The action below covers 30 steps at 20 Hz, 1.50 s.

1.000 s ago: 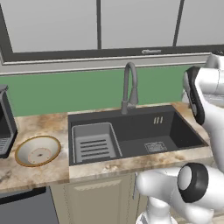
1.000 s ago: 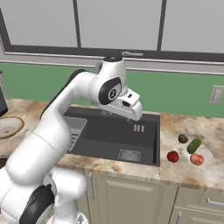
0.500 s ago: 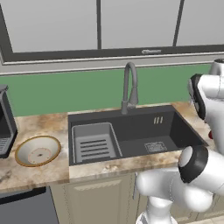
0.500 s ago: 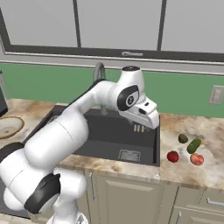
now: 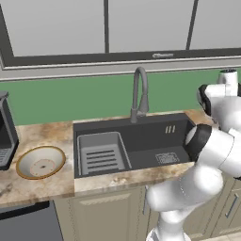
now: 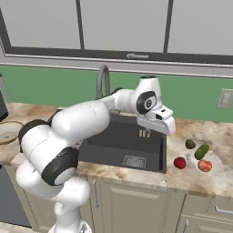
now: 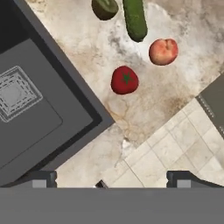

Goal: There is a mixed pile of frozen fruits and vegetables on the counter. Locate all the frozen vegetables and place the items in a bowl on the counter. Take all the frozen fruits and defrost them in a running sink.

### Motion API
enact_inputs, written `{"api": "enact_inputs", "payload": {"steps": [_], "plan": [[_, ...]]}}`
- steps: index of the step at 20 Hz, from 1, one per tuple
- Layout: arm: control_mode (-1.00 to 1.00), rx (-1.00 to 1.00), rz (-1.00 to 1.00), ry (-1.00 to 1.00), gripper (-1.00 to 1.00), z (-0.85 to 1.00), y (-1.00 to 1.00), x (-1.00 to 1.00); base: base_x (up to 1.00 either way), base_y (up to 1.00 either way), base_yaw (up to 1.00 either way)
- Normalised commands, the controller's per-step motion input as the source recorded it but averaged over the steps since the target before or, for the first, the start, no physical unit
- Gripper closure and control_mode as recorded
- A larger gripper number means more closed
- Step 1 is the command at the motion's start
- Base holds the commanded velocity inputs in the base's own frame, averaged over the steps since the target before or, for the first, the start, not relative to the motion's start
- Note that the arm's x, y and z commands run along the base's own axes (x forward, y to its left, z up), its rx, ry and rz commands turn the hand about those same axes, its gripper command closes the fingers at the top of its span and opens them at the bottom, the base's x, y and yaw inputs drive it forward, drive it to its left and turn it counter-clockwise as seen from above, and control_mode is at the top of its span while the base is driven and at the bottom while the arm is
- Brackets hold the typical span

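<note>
Above the right-hand end of the dark sink (image 6: 123, 145), the gripper (image 6: 169, 129) hung over the counter (image 6: 214, 175), its fingers (image 7: 181, 178) set wide apart at the two bottom corners of the hand view with nothing between them. From the right base view the fingertips themselves were hard to make out against the white hand.

Just right of the sink's rim lay the pile: a red tomato (image 7: 124, 80) nearest the basin, a peach (image 7: 163, 51) beside it toward the counter's near edge, a green cucumber (image 7: 134, 19) lying farther back, and a dark avocado-like piece (image 7: 105, 8). In the hand view the cucumber and the dark piece were both cut off by the top edge, so the latter's kind could not be told for certain. The four items sat close together but apart from one another, none touching the gripper.

Inside the basin, the square drain (image 7: 15, 92) showed on the floor, and a grey rack (image 5: 100, 154) filled the left half. The faucet (image 5: 139, 94) stood behind the sink; whether water ran could not be told.

Well to the left, a pale bowl (image 5: 40, 162) rested on the counter, with a dark appliance (image 5: 5, 132) at the frame's edge, partly cut off. The arm's elbow hid part of the sink's right rim in the left base view.
</note>
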Motion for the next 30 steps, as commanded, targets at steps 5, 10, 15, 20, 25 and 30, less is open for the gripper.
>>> {"api": "enact_inputs", "payload": {"steps": [5, 10, 15, 20, 25, 30], "plan": [[-1.0, 0.03, -0.05, 0.22, -1.0, -0.49, -0.59, 0.32, 0.0, 0.0, 0.0], [-1.0, 0.05, -0.06, 0.14, -1.0, -0.3, -0.61, 0.15, 0.0, 0.0, 0.0], [-1.0, 0.14, -0.03, 0.06, -1.0, -0.31, -0.34, 0.0, 0.0, 0.0, 0.0], [-1.0, 0.05, 0.0, -0.01, -1.0, -0.12, -0.1, 0.22, 0.0, 0.0, 0.0], [-1.0, 0.06, 0.0, -0.03, -1.0, -0.28, -0.18, 0.41, 0.0, 0.0, 0.0], [-1.0, 0.06, 0.02, -0.14, -1.0, -0.33, -0.11, 0.29, 0.0, 0.0, 0.0]]}}
